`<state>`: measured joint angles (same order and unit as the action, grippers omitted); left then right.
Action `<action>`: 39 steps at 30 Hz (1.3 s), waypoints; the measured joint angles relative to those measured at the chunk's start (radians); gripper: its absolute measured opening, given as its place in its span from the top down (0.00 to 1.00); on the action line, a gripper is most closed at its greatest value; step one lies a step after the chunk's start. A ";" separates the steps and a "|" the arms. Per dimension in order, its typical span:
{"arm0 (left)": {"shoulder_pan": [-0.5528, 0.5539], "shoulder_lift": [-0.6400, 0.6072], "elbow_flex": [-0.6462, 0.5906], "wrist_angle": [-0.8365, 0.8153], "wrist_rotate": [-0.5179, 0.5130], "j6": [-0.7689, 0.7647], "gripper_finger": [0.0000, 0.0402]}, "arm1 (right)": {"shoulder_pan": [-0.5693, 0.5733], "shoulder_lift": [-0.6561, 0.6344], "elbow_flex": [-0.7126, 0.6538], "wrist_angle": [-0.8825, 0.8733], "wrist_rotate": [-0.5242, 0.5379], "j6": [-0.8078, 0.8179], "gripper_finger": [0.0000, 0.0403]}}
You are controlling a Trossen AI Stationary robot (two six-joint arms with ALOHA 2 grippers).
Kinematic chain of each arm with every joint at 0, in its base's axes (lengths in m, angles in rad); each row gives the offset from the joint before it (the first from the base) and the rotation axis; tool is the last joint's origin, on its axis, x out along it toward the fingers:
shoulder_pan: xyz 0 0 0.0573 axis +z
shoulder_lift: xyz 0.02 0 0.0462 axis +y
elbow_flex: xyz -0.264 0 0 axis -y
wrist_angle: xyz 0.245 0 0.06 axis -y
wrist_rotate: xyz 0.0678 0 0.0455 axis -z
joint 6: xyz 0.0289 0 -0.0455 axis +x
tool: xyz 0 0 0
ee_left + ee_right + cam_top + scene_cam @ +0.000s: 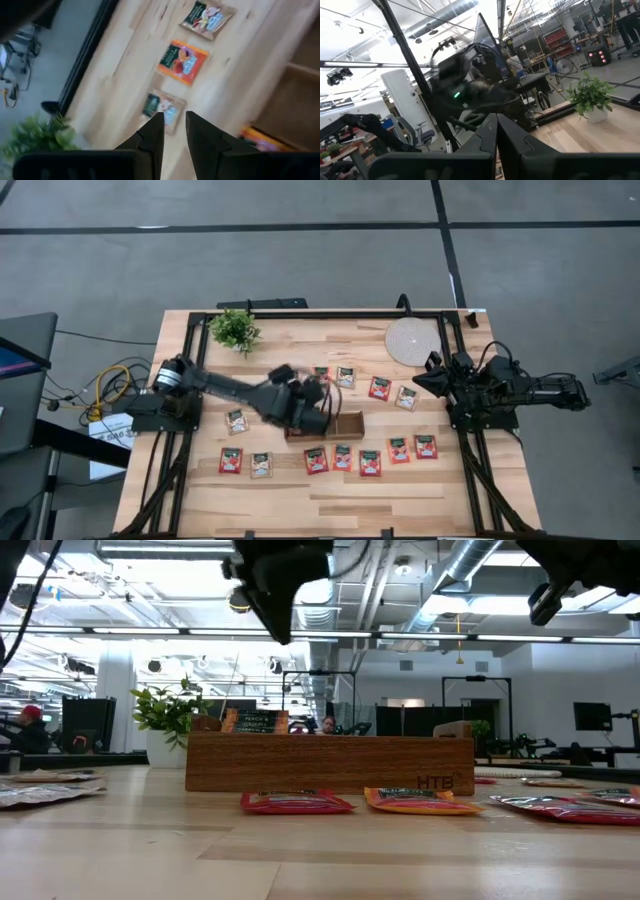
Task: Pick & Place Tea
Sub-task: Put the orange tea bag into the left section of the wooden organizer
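Red and pale tea sachets lie flat on the wooden table: one row (343, 457) near the front edge, another (379, 387) behind the brown wooden tray (345, 423). Sachets (255, 722) stick up from one tray compartment. My left gripper (322, 392) hangs above the tray's far side, slanting down. Its fingers (174, 127) stand a narrow gap apart with nothing between them; a pale sachet (162, 107) on the table shows below their tips. My right gripper (496, 122) is shut and parked at the table's right edge (432, 377).
A small potted plant (236, 329) stands at the far left and a round woven coaster (412, 339) at the far right. Black frame rails (185, 350) run along the table's sides. Two sachets (295, 802) lie right in front of the tray.
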<state>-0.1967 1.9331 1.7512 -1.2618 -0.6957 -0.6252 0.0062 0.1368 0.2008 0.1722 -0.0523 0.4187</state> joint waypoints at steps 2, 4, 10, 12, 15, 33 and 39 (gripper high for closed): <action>0.073 0.002 0.000 0.063 0.069 0.098 0.82 | 0.000 0.000 0.000 0.000 0.000 0.000 1.00; 0.150 0.002 0.000 0.115 0.132 0.181 0.82 | 0.000 0.000 0.000 0.000 0.000 0.000 1.00; 0.363 0.002 0.000 0.313 0.344 0.372 0.82 | 0.000 0.000 0.000 0.000 0.000 0.000 1.00; 0.415 0.002 0.000 0.345 0.447 0.405 0.82 | 0.000 0.000 0.000 0.000 0.000 0.000 1.00; 0.468 0.006 0.000 0.374 0.538 0.432 0.80 | 0.000 0.000 0.000 0.000 0.000 0.000 1.00; 0.554 0.164 -0.001 0.402 0.722 0.595 0.58 | 0.000 0.000 0.000 -0.004 -0.001 0.001 1.00; 0.571 0.210 -0.002 0.387 0.726 0.593 0.58 | 0.000 0.000 0.000 -0.004 -0.001 0.001 1.00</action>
<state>0.3738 2.1435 1.7496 -0.8752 0.0300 -0.0324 0.0063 0.1364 0.2008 0.1680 -0.0532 0.4194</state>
